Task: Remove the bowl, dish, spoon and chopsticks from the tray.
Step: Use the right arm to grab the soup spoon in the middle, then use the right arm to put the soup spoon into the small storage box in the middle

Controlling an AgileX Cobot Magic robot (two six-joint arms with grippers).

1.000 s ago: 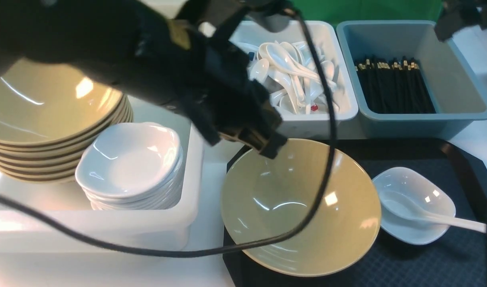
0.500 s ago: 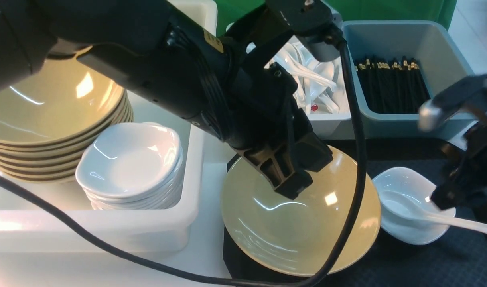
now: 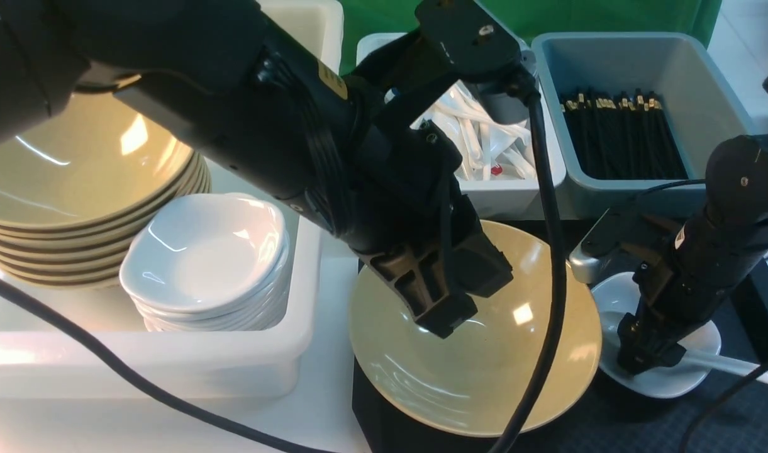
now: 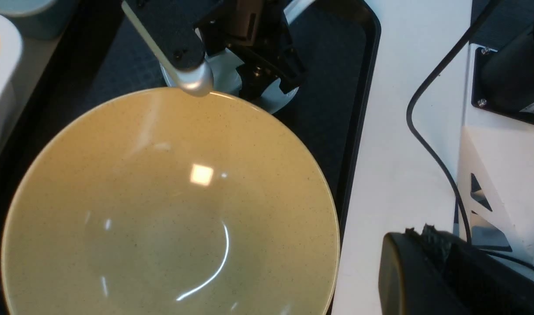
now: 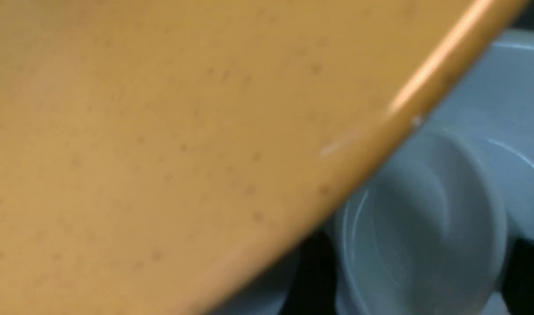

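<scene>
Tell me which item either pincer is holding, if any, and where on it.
Nothing looks held: the left pincer is shut above the wide olive-yellow bowl, and the right pincer's jaws stand open around the white glossy spoon.

From my end, the bowl (image 3: pixel 434 371) looks glazed and glossy, ceramic-like, its tan surface finely speckled and throwing back sharp highlights. The dish (image 3: pixel 685 377) beneath the spoon (image 3: pixel 729 363) reads as smooth, shiny white ceramic, and the spoon has that same slick gloss. I see the tray (image 3: pixel 723 409) as black plastic, textured across its base. The chopsticks in the grey-blue tub (image 3: pixel 704 119) are dark with shiny gold bands; the tub itself seems smooth plastic. My left jaws (image 3: pixel 446 296) look like ribbed, mostly matt black plastic.
</scene>
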